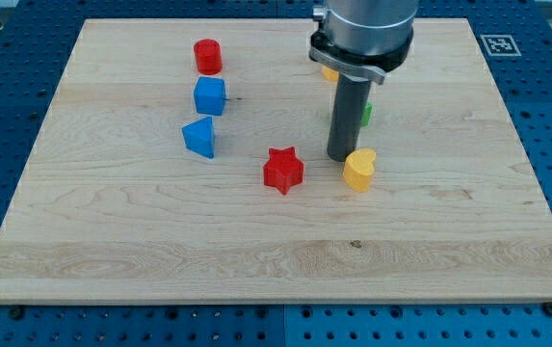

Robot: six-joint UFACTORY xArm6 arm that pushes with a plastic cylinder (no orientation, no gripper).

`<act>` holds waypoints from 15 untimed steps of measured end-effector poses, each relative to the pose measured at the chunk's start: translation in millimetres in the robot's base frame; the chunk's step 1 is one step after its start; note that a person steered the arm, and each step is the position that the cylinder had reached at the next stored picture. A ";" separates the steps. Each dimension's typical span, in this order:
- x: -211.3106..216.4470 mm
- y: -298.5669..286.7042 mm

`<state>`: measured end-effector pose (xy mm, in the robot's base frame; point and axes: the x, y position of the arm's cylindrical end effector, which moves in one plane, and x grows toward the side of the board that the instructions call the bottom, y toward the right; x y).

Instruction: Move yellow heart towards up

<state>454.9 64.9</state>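
Yellow heart [359,170], red star [282,170], red cylinder [207,56], blue blocks (two) [209,95], pale wood-grain board [160,241]

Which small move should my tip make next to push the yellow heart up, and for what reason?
Probably go around to the heart's bottom side first. My tip now stands just at the upper left of the yellow heart, so pushing from here would send it down or right. Pass on the right; the red star lies to the left.

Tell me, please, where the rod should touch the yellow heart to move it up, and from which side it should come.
No gripping is possible here, only pushing. My tip stands just at the upper left of the yellow heart, the wrong side. Go around it and press the middle of its bottom face, coming from the view's bottom; an off-centre push would probably turn it aside.
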 end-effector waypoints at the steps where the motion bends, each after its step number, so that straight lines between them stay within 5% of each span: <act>1: 3.9 -21.0; 4: 68.5 -62.8; 6: 38.5 -51.9; 9: 45.6 18.7; 13: 55.7 17.3; 15: 13.0 59.1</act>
<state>467.8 124.0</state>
